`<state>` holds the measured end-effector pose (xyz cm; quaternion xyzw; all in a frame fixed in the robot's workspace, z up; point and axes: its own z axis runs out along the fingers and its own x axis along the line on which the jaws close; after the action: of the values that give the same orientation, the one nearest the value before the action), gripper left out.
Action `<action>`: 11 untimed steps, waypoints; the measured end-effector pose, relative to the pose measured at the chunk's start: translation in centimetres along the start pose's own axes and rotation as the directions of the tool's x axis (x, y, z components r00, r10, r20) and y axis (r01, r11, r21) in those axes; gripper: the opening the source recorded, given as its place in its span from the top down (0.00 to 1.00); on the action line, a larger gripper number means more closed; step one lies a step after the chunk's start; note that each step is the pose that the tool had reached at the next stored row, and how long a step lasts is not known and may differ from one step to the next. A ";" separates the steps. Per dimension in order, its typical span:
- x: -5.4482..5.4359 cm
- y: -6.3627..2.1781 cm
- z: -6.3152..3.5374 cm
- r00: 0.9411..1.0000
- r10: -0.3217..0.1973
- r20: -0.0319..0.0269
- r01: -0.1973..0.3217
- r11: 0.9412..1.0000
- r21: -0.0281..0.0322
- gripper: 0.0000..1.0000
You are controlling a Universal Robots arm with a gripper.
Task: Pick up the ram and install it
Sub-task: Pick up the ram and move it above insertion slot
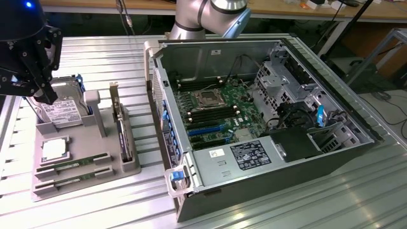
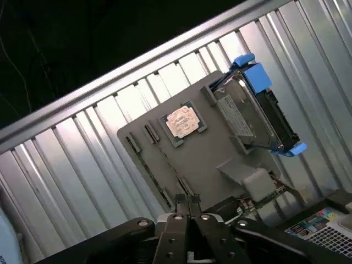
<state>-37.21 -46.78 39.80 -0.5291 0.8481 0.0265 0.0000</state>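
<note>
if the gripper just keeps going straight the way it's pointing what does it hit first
Most likely the gray tray, on its bare part near the ram sticks; the gripper hangs above it, shut. Depth is unclear, so the hard drive beside it cannot be ruled out.

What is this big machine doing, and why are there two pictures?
It is a robot arm working beside an open computer. One picture comes from a camera standing off to the side. The other comes from a camera on the arm's wrist, looking down past its end effector, the pinching part. Its fingers are shut and hold nothing. On the ribbed metal table lies a grey tray of computer parts: a hard drive, a square chip, an upright card and two thin green ram sticks. The end effector hangs above the tray, near the hard drive.
</note>
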 end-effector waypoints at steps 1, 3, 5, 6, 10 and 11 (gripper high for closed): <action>0.0 0.00 0.02 1.000 -0.023 -0.001 0.023 1.000 -0.001 0.89; 0.0 0.00 0.06 0.998 -0.068 -0.003 0.068 0.998 -0.002 0.89; 0.0 0.00 0.11 0.993 -0.115 -0.005 0.115 0.993 -0.004 0.89; 0.0 0.00 0.13 0.989 -0.146 -0.006 0.146 0.989 -0.005 0.89; 0.0 -0.02 0.35 0.958 -0.286 -0.012 0.286 0.958 -0.010 0.89; 0.0 -0.02 0.40 0.952 -0.306 -0.013 0.306 0.952 -0.011 0.89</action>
<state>-37.20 -46.78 39.39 -0.6543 0.7557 0.0261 -0.0042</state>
